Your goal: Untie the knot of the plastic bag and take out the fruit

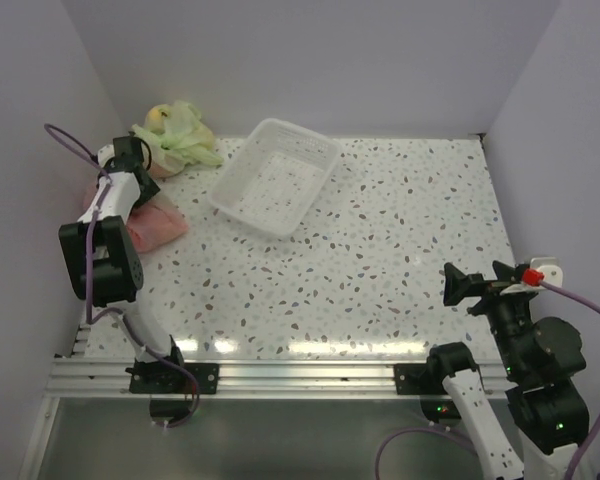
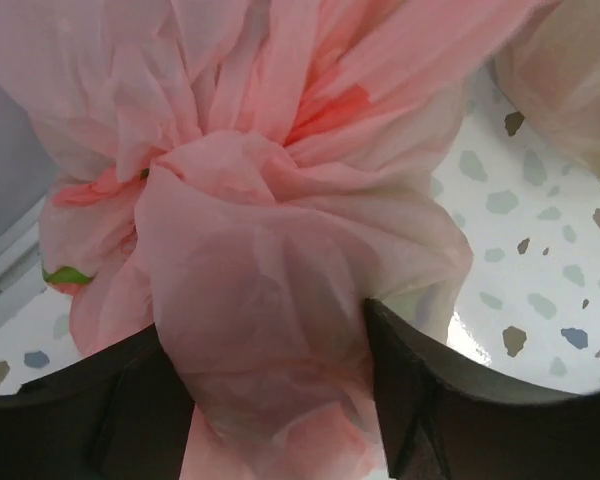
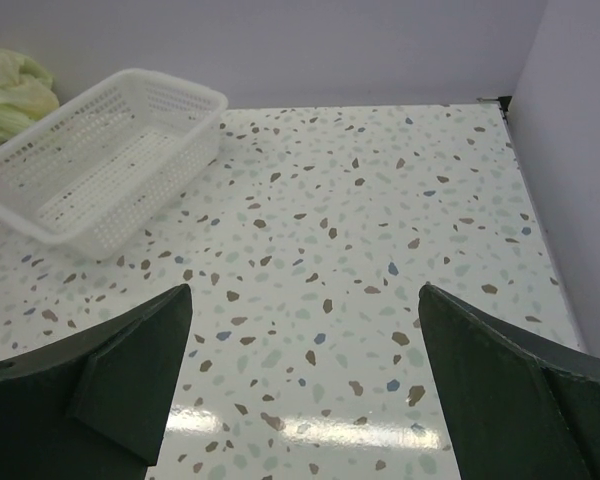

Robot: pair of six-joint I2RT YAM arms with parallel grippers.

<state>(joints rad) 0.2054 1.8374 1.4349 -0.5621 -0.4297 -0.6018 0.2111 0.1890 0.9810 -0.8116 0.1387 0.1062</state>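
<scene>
The pink plastic bag [image 2: 280, 280] fills the left wrist view, and its knot [image 2: 245, 165] is a bunched lump just ahead of my fingers. My left gripper [image 2: 268, 350] is open, with a wide lobe of the bag's plastic between its dark fingers [image 2: 410, 380]. In the top view the left gripper [image 1: 128, 165] is at the far left over the pink bag [image 1: 158, 226]. The fruit is inside the bag; only a red patch [image 2: 330, 105] and a green bit [image 2: 65, 275] show. My right gripper [image 3: 305, 330] is open and empty above the table at the near right [image 1: 465, 285].
A white basket [image 1: 275, 175] stands empty at the back centre and also shows in the right wrist view [image 3: 100, 160]. A pale green bag [image 1: 180, 135] with fruit lies in the back left corner, close to the left gripper. Walls close in on the left, back and right.
</scene>
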